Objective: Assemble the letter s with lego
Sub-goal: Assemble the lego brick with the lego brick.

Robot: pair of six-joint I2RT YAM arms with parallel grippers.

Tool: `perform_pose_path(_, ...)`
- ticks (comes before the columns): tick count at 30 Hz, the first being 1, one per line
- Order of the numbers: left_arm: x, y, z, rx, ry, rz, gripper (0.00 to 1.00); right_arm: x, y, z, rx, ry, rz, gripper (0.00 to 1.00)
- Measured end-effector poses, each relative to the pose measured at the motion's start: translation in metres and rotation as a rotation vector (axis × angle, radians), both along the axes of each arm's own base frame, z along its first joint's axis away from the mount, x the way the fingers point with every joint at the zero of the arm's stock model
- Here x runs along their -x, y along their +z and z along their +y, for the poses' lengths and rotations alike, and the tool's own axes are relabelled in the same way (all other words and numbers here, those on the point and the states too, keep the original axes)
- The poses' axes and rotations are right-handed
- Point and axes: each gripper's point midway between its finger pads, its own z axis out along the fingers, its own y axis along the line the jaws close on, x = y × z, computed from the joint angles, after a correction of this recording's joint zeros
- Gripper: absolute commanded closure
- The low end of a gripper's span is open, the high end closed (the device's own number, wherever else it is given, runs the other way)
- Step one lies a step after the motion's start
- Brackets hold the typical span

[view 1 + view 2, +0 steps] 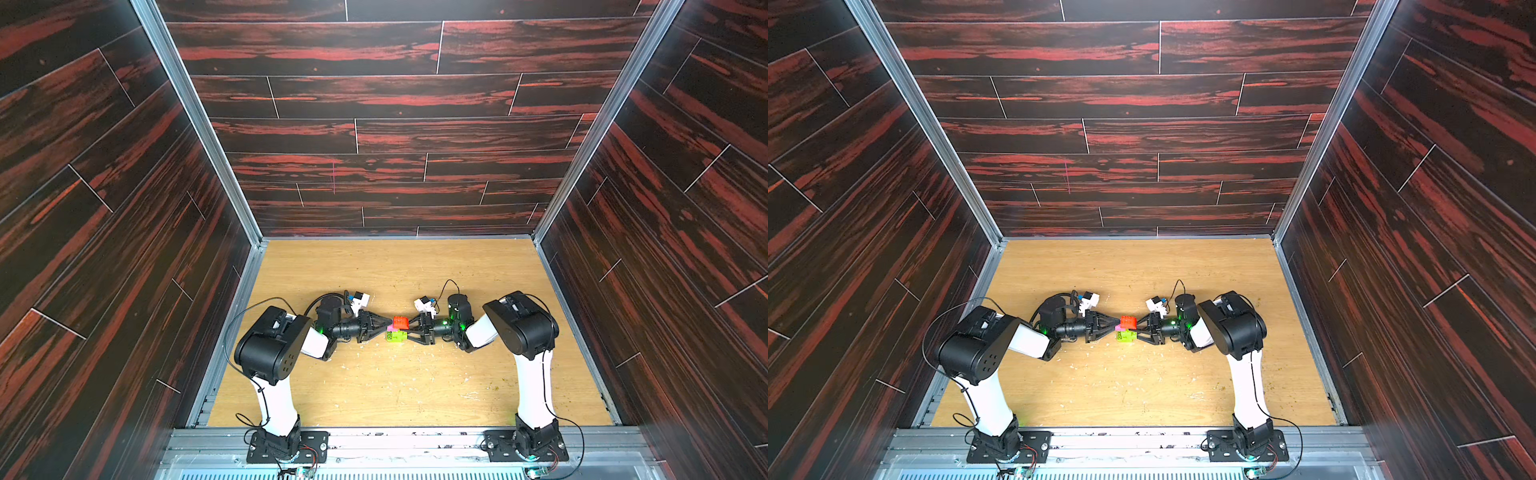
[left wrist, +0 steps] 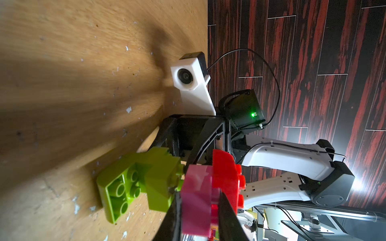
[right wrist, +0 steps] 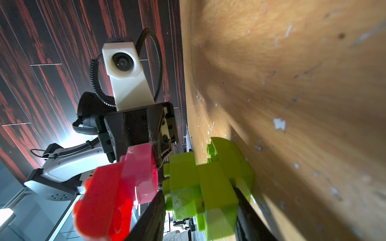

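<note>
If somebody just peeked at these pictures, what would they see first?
Probably the bright lego: a red brick, a pink brick and lime green bricks, bunched mid-table where two black arms meet nose to nose. The left pincer is clamped on the pink brick, and the right pincer has a finger on either side of the lime green bricks. Dark, red-streaked walls box everything in.

You have bare table (image 1: 395,386) in front of and behind the middle (plenty both ways). There the left gripper (image 1: 390,323) and right gripper (image 1: 409,328) meet at the bricks (image 1: 398,335), barring the way across.
</note>
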Motion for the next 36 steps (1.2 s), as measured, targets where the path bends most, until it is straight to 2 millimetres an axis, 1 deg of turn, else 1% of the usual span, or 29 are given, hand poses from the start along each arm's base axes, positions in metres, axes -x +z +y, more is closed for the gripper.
perform_pose_path(6, 0.000, -0.007, -0.001, 0.007, -0.001, 0.028, 0.81, 0.001, 0.000, 0.000, -0.003, -0.001, 0.004, 0.50)
perform_pose_path(16, 0.000, -0.007, -0.001, 0.007, -0.003, 0.021, 0.82, 0.001, 0.000, 0.000, -0.008, -0.001, 0.002, 0.51)
perform_pose_path(30, 0.002, -0.012, 0.000, -0.005, -0.013, 0.030, 0.82, 0.001, 0.000, -0.001, -0.015, -0.001, -0.007, 0.52)
perform_pose_path(36, 0.002, -0.013, 0.000, -0.002, -0.017, 0.028, 0.80, 0.001, 0.000, -0.001, -0.019, -0.001, -0.010, 0.54)
